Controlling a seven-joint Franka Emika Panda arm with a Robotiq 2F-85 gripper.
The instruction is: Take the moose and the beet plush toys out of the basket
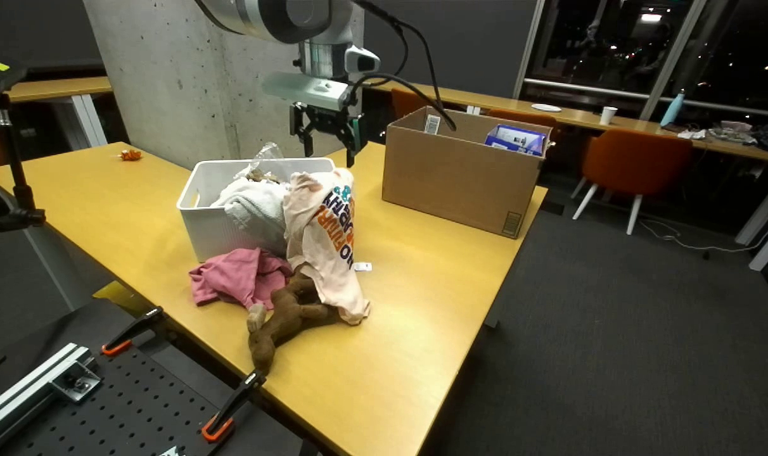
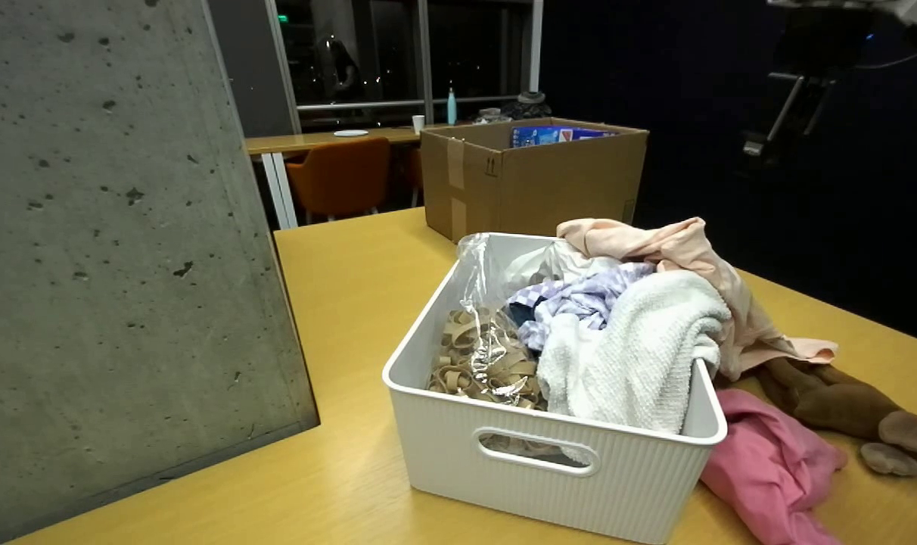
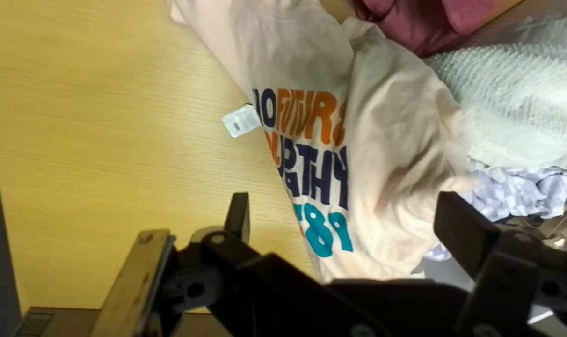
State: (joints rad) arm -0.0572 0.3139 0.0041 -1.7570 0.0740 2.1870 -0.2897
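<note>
While the moose plush [image 1: 287,313] is lying on the worktop [image 1: 416,329], outside the white basket [image 2: 443,462], I am holding my tool [image 1: 329,156] up in the air with its fingers [image 3: 239,216] set wide apart. Below them, in the wrist view, a peach shirt [image 3: 372,154] with orange, dark blue and teal lettering is showing through the gap. This shirt is draping over the basket's rim and trailing down to the worktop, where its end is covering part of the moose plush. The toy's head is resting at the worktop's edge, close to a black and orange clamp [image 1: 235,403], and a pink cloth [image 1: 238,275] is lying bunched just beside the toy and the basket. Inside the basket, in an exterior view, a white towel [image 2: 632,363] is hanging partly over the rim, a purple checked cloth [image 2: 579,299] is sitting crumpled next to it, and clear plastic [image 2: 477,276] is covering some tan strips [image 2: 458,371]. A small white label [image 3: 241,120] is lying at the shirt's edge; I cannot tell whether it is joined to the fabric. In both exterior views a cardboard box [image 1: 454,180] is standing near the basket, holding a blue package [image 1: 517,139].
</note>
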